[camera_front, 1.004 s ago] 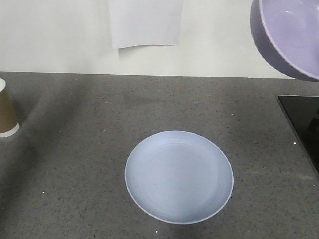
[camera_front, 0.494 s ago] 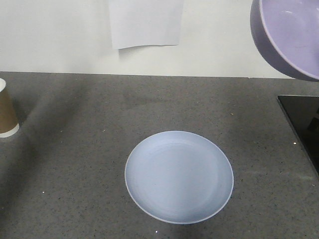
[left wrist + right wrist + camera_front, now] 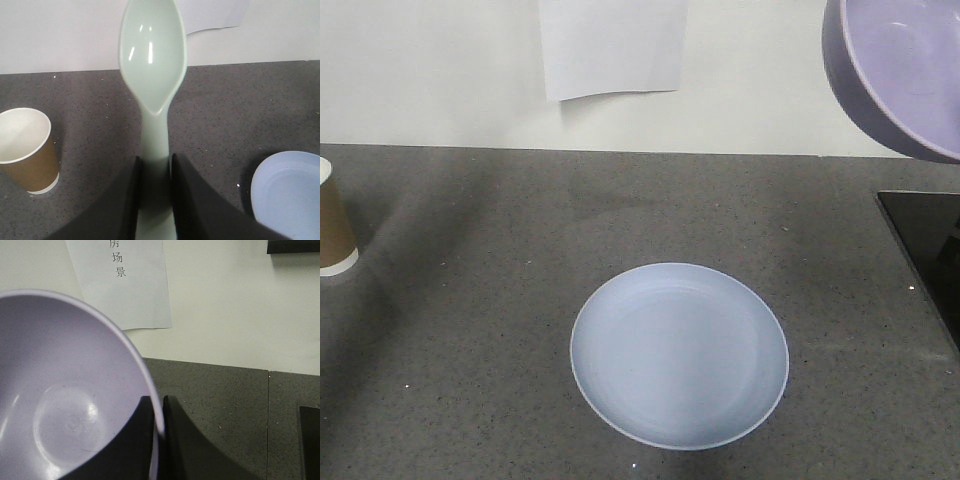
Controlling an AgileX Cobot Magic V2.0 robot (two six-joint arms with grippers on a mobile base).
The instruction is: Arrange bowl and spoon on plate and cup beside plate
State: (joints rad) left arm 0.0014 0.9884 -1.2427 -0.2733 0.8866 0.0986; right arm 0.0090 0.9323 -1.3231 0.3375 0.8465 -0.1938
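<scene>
The pale blue plate [image 3: 679, 355] lies on the dark counter, front centre; its edge shows at the lower right of the left wrist view [image 3: 290, 192]. The lavender bowl [image 3: 905, 70] hangs tilted in the air at the upper right, and my right gripper [image 3: 157, 405] is shut on its rim, the bowl [image 3: 60, 405] filling that view's left. My left gripper [image 3: 155, 162] is shut on the handle of the mint-green spoon [image 3: 152, 55], head pointing away. The brown paper cup [image 3: 332, 225] stands upright at the counter's far left, seen open-topped in the left wrist view [image 3: 25, 150].
A black panel [image 3: 925, 250] lies flush at the counter's right edge. A white wall with a taped paper sheet [image 3: 612, 45] closes the back of the counter.
</scene>
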